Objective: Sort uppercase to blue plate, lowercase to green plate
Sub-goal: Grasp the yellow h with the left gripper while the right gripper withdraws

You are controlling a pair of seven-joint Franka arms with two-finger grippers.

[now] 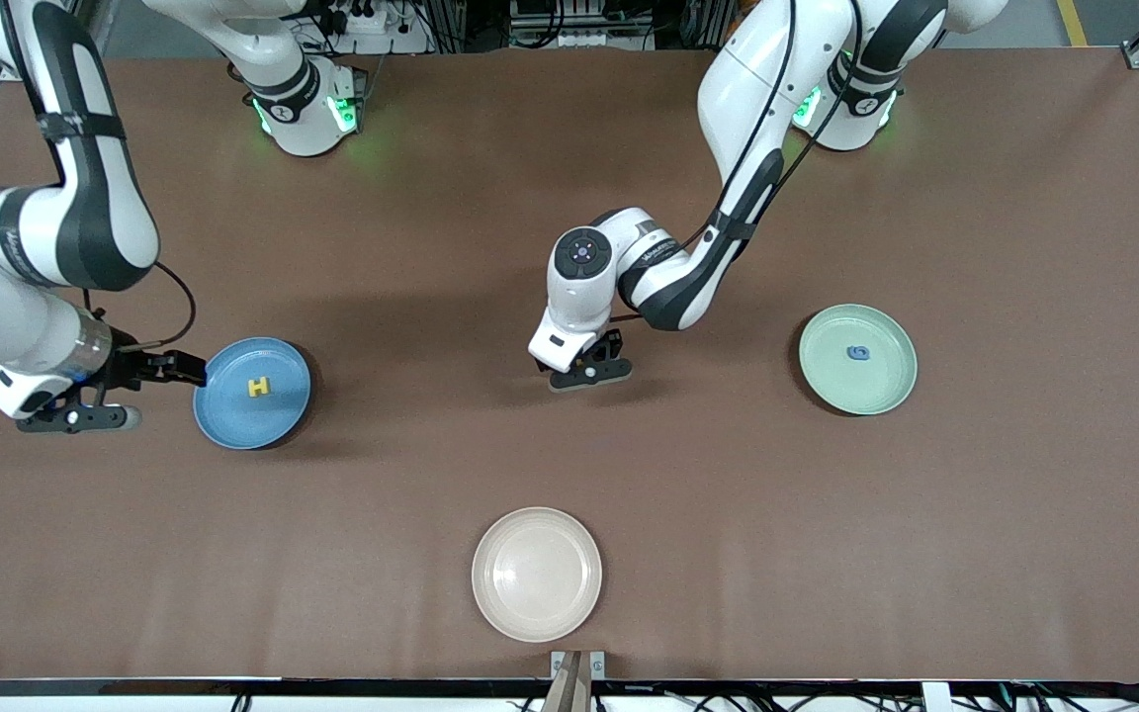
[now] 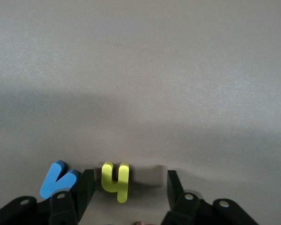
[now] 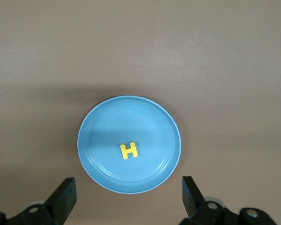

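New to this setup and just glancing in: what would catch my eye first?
The yellow H lying in the blue plate toward the right arm's end, with the open right hand at that plate's rim. Mid-table, the left hand is down around a yellow h, fingers either side, beside a blue letter.

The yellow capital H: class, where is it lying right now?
The yellow H lies in the blue plate at the right arm's end of the table, beside the open right gripper.
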